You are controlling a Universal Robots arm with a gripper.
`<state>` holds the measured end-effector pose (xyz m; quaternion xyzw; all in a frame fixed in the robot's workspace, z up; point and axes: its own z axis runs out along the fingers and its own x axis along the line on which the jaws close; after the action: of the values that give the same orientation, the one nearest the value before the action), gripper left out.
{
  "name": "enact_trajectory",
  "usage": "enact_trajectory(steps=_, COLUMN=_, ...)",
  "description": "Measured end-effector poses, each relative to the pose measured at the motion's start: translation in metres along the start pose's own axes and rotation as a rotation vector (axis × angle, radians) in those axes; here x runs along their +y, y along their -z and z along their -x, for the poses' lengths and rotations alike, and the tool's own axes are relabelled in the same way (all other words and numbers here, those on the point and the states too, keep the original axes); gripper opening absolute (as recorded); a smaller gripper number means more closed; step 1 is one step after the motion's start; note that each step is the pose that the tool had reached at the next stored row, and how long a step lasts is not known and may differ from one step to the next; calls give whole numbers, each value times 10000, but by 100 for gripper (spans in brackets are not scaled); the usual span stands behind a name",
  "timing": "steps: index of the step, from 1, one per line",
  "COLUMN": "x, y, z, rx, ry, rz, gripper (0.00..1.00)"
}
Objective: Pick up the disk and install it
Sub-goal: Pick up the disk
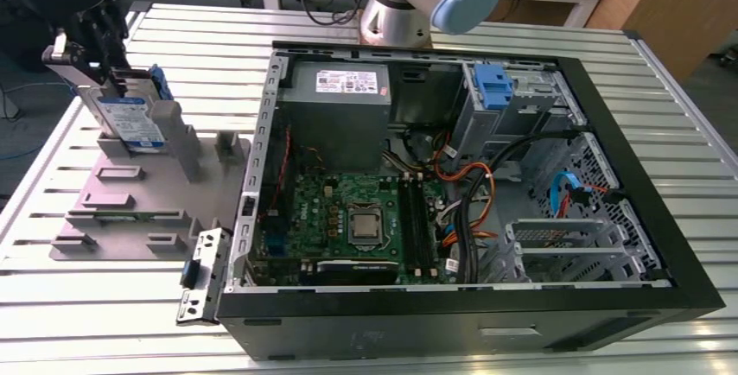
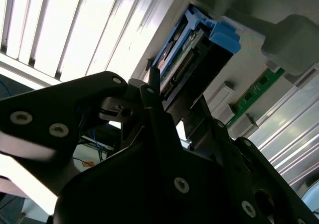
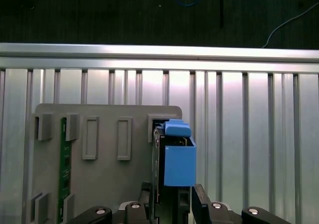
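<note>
The disk (image 1: 130, 120) stands upright on edge in a slot of the grey holder plate (image 1: 138, 211), on the table at the exterior view's left, outside the computer case. Its white-and-blue label faces the exterior camera, and blue carrier rails run along its edges. My gripper (image 1: 110, 81) comes down on its top edge. In both wrist views one finger lies against each flat side of the disk (image 3: 179, 164) (image 2: 199, 59), so the gripper (image 3: 172, 204) (image 2: 182, 102) looks shut on it. The disk's lower edge still sits in the slot.
The open computer case (image 1: 645, 176) lies at the exterior view's right, with a grey power-supply box (image 1: 340, 98) and a blue latch piece (image 1: 493, 88) at the drive bay. A green memory stick (image 3: 63, 169) stands in the holder plate. The arm's base (image 1: 403, 3) is behind the case.
</note>
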<state>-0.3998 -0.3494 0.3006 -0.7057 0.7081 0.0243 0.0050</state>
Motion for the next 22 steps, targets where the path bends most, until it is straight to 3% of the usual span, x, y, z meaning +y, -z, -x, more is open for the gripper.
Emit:
enact_trajectory(steps=18, x=1, y=12, z=-2, rx=-7, ry=1, rz=-21, gripper=45)
enact_trajectory(steps=22, x=0, y=10, z=-3, rx=-6, ry=4, rz=-79, gripper=45)
